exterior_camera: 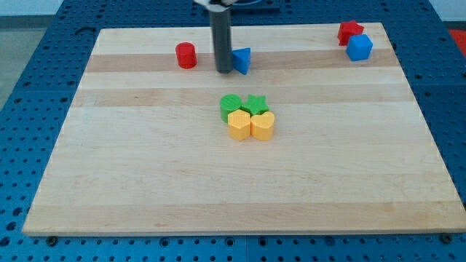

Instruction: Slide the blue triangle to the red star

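Observation:
The blue triangle [242, 60] lies on the wooden board near the view's top, a little right of centre. The red star [349, 31] sits at the view's top right corner of the board, touching a blue cube [360, 48] just below and right of it. My tip [223, 70] stands at the blue triangle's left side, touching it or nearly so. The dark rod rises straight up out of the view's top.
A red cylinder [186, 55] stands left of my tip. In the middle of the board a green cylinder [230, 106], a green star [255, 104], a yellow hexagon [239, 125] and a yellow heart [263, 125] cluster together. The board [145, 182] lies on a blue perforated table.

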`<state>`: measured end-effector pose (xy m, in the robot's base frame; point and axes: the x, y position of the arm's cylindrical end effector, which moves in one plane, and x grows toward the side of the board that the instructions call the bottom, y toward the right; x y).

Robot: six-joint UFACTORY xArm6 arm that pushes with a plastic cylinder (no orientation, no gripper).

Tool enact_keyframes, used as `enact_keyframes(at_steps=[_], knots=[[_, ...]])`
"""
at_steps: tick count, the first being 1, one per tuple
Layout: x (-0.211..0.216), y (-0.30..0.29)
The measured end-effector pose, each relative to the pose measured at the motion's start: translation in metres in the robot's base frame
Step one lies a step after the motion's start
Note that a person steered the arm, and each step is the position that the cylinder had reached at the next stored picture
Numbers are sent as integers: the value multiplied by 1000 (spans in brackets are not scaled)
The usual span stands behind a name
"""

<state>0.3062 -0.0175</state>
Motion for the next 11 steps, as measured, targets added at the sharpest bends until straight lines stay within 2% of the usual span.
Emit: enact_keyframes(at_steps=[2,3,5,6,8,11], knots=[[-57,90],[-59,111],[-48,63],[-33,61],[-32,111],[-42,142]])
